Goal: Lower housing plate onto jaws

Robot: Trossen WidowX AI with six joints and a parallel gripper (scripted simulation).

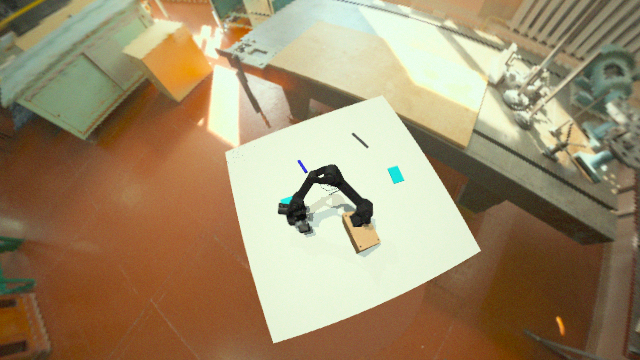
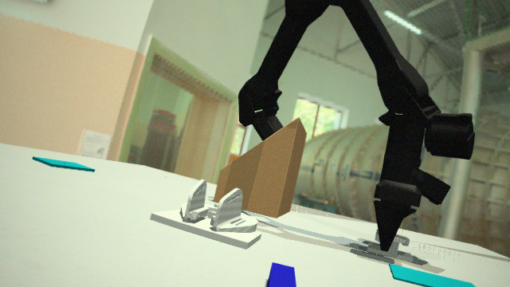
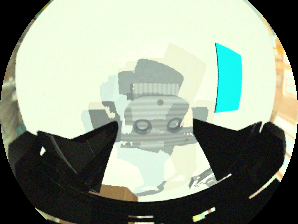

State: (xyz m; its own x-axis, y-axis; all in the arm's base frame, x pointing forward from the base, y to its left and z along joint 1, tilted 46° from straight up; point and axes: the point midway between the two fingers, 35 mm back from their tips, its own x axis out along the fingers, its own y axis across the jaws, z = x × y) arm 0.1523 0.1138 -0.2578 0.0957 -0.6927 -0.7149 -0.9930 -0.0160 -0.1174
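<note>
A grey housing plate (image 3: 157, 107) with two ring-shaped holes and a ribbed end lies on the white table, seen from above in the wrist view. My gripper (image 3: 156, 124) is open, one finger on each side of the plate, with nothing held. In the exterior view the fingertips (image 2: 385, 249) are down at the plate, partly hiding it. Two light grey jaws (image 2: 198, 201) (image 2: 231, 209) stand upright side by side on a flat white base (image 2: 171, 221), well away from the gripper. Their stubs cannot be made out clearly.
A cyan plate (image 1: 286, 200) (image 2: 430, 277) (image 3: 229, 77) lies close to the gripper, another cyan plate (image 1: 395, 175) (image 2: 64, 164) farther off. A blue bar (image 1: 302, 166) (image 2: 282, 275) and a dark bar (image 1: 360, 140) lie apart. A brown block (image 1: 367, 241) (image 2: 275, 175) stands under the arm's base.
</note>
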